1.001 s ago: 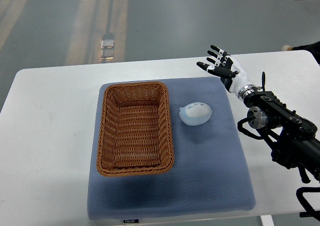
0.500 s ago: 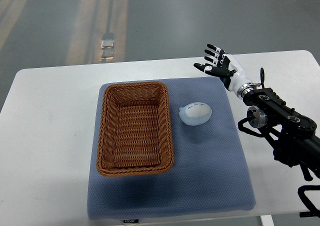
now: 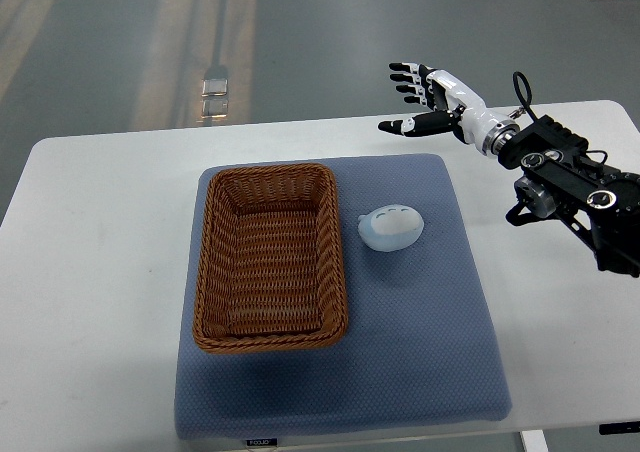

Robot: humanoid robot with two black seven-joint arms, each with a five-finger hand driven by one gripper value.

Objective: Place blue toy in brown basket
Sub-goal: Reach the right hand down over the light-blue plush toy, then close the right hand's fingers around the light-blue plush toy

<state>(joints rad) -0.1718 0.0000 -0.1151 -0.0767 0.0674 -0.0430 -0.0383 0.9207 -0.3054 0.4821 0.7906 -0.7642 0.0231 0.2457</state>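
One right hand [image 3: 432,100] shows, arm cut off at picture's edge.

A blue-grey padded mat [image 3: 420,342] is lying on the white table [image 3: 100,272] before me, and grey floor [image 3: 300,32] is stretching beyond its far edge.

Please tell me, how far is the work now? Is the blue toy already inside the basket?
Not yet; nothing looks done. The blue toy lies on the mat, just right of the brown basket, which holds nothing. The right robot hand is open and empty, up near the table's far edge, beyond the toy. What is left: reach the toy, grasp it, carry it over and put it in the basket.
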